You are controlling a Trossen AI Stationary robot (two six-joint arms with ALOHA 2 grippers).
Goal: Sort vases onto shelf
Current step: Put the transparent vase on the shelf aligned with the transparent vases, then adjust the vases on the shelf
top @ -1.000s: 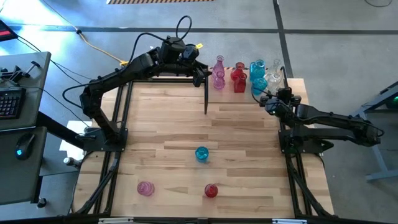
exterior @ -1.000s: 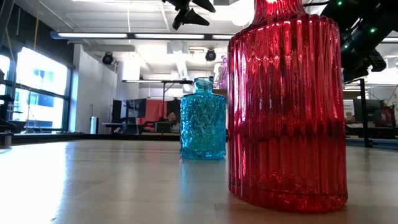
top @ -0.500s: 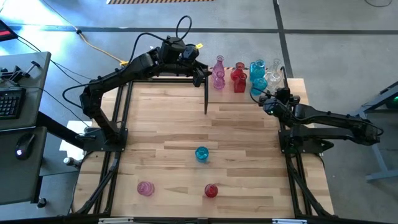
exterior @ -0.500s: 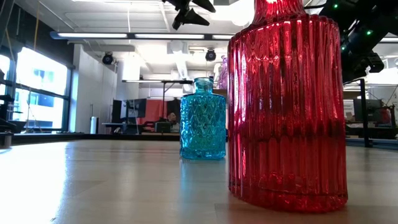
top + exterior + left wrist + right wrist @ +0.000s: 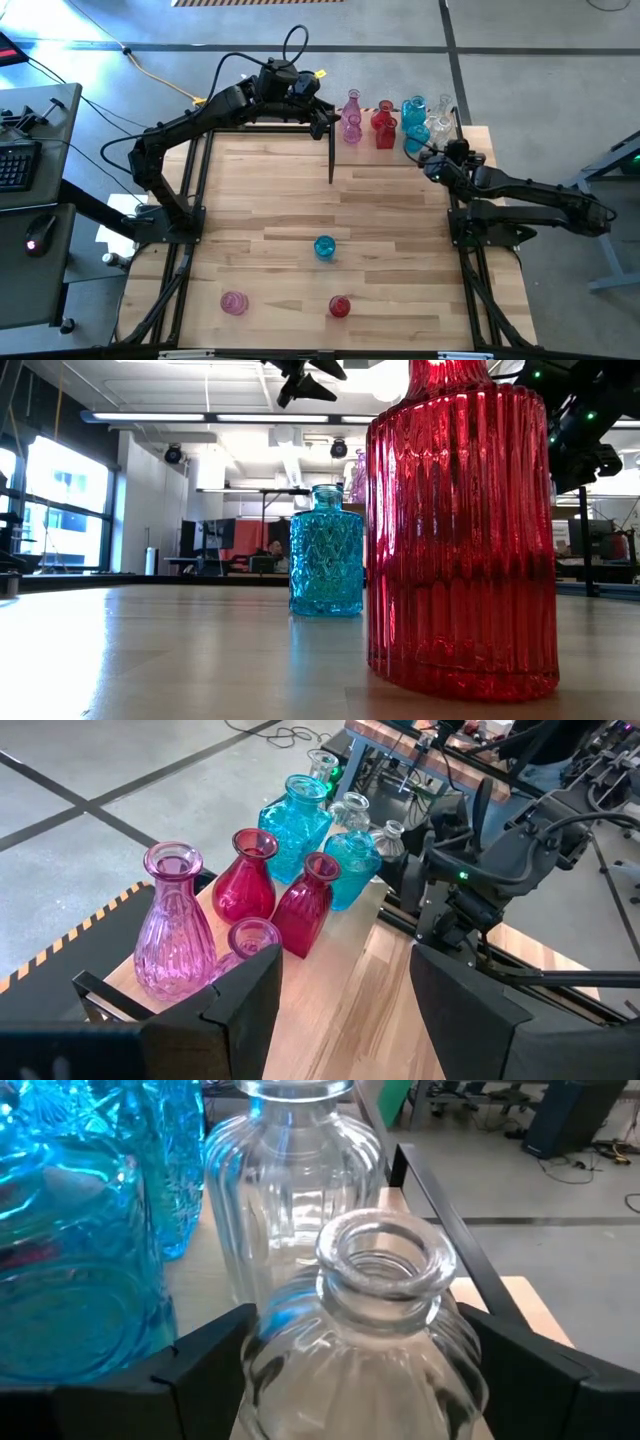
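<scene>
Nearest the front edge of the table, a red vase (image 5: 340,306) and a pink vase (image 5: 233,302) are standing apart from each other; a turquoise vase (image 5: 324,247) is sitting farther in, near the table's middle. In the low view the red vase (image 5: 462,530) is filling the foreground, with the turquoise one (image 5: 326,552) behind it.

At the far edge, the shelf (image 5: 395,142) is carrying the sorted cluster: a tall pink vase (image 5: 174,923), two red vases (image 5: 245,877) (image 5: 306,906), turquoise bottles (image 5: 296,818) and clear ones (image 5: 351,810) (grouped by colour, pink to clear, left to right).

The right gripper (image 5: 436,160) is being held at the clear end of the shelf. Its fingers (image 5: 195,1355) are spread on either side of a round clear vase (image 5: 365,1335); whether the pads are touching the glass cannot be told, since the contact points are hidden by the vase. A second clear vase (image 5: 290,1175) is standing just beyond it.

The left gripper (image 5: 325,118) is hovering beside the pink end, its jaws open and empty.
</scene>
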